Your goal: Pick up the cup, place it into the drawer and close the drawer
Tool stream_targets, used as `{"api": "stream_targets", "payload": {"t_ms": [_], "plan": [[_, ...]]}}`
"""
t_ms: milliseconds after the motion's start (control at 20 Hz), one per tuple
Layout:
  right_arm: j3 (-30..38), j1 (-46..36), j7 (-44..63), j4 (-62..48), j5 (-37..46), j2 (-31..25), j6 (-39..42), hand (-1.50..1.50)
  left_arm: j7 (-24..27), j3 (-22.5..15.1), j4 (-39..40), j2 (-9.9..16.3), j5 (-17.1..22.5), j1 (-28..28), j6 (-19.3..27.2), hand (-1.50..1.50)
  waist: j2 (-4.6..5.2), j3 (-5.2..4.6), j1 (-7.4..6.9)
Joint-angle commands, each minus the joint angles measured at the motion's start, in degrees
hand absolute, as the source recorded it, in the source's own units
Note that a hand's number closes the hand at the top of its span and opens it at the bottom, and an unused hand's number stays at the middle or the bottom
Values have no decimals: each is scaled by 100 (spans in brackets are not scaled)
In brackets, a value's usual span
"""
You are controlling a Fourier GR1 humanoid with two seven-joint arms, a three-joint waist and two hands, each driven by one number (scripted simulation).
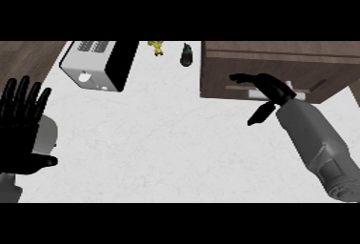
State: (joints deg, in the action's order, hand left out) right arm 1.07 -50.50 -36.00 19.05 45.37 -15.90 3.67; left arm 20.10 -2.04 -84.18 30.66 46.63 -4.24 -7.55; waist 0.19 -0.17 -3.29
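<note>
The drawer (281, 71) is sitting in a dark brown wooden cabinet that is standing on the white surface (162, 143), well to the right of the white and black appliance (98, 64). Its front is facing the surface and looking nearly shut. The cup is not showing anywhere.

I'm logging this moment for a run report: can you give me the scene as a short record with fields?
left hand: open, fingers up, resting at the view's left edge
right hand: at the drawer unit's front, fingers curled toward it; whether it holds anything cannot be told
drawer unit: brown wood, upper right
cup: not visible
counter: white top
appliance: white and black box, upper left
small items at far edge: a yellow one and a dark one
</note>
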Motion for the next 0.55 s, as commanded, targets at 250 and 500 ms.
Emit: {"api": "stream_targets", "payload": {"t_ms": [250, 500], "plan": [[318, -679, 320, -821, -30, -423, -62, -150, -2, -136, 119, -203, -260, -278, 139, -150, 198, 40, -177], [328, -815, 288, -944, -25, -424, -13, -150, 95, -102, 230, -169, -388, -288, 61, -150, 197, 36, -199]]}}
